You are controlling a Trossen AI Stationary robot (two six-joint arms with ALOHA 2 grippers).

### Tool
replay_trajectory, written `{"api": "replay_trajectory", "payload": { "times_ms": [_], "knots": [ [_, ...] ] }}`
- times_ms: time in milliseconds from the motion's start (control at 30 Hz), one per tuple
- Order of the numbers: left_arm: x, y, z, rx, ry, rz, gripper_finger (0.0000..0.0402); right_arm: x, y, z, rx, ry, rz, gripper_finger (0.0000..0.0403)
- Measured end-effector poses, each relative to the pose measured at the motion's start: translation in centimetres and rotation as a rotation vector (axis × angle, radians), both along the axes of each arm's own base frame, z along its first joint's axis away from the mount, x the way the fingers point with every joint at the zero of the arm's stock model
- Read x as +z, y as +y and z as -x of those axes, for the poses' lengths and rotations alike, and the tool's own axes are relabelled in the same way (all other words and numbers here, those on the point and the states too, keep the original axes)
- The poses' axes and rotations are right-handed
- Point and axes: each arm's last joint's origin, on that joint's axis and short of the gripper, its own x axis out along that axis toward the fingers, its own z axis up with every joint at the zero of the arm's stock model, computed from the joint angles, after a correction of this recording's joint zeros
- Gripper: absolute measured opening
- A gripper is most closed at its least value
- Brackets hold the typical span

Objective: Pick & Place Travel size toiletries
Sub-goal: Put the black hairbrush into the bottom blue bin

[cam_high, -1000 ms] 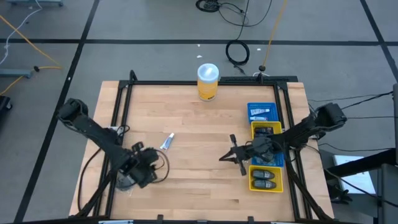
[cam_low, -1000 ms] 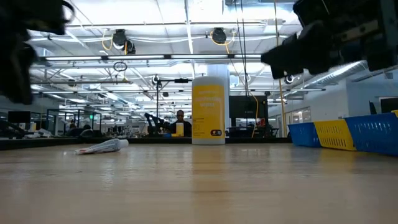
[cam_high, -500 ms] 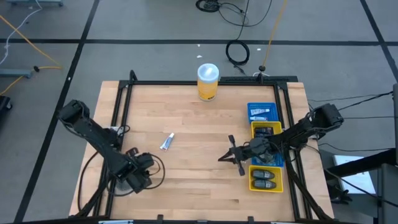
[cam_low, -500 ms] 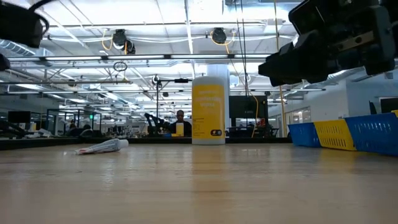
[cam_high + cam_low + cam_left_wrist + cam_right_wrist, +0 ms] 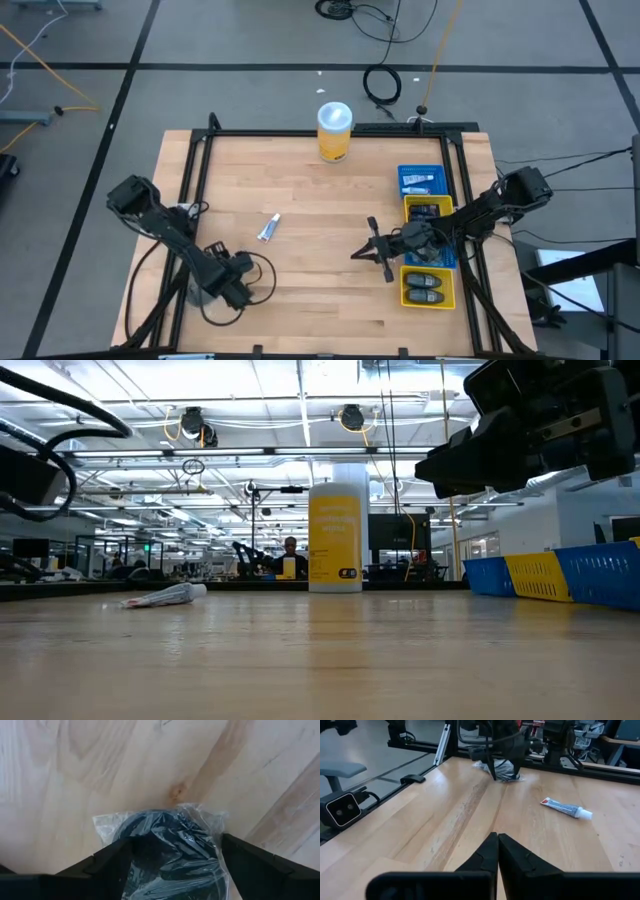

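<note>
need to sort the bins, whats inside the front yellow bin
The front yellow bin holds two dark oblong pieces side by side. Anything underneath them is covered, and their markings are too small to read.

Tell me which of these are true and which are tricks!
1. The right hand is shut with nothing in it. True.
2. The little tube is inside the blue bin. False: it lies loose on the table, left of the middle.
3. The left hand is open around a dark thing in a clear plastic bag. True.
4. The tall yellow canister has fallen over. False: it stands upright at the far edge.
5. The yellow bins are by the left arm. False: they sit on the right side, by the right arm.
</note>
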Motion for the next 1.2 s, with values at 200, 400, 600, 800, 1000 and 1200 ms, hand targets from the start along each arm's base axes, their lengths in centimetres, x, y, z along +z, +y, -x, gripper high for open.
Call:
{"api": "replay_trajectory", "payload": {
  "times_ms": [200,400,600,800,1000,1200],
  "knots": [
    [-0.5,0.3,-0.4,-0.038,0.049,0.021,0.0279,0.0,0.0,0.0,0.0,0.0,0.0,0.0001],
    [-0.5,0.6,-0.2,-0.051,0.099,0.038,0.0164,0.0,0.0,0.0,0.0,0.0,0.0,0.0001],
    [-0.2,0.7,0.0,-0.082,0.147,0.038,0.0022,0.0,0.0,0.0,0.0,0.0,0.0,0.0001],
    [2.4,0.0,-1.2,-0.142,0.087,-0.037,0.0014,0.0,0.0,0.0,0.001,0.0,0.001,0.0004],
    [5.3,-1.6,-4.9,-0.312,-0.246,-0.082,0.0009,-0.1,0.0,0.0,0.005,0.006,0.004,0.0017],
    [7.0,-2.5,-9.7,-0.507,-0.662,-0.079,0.0004,-0.1,0.4,0.1,0.02,0.012,0.007,0.0064]
  ]
}}
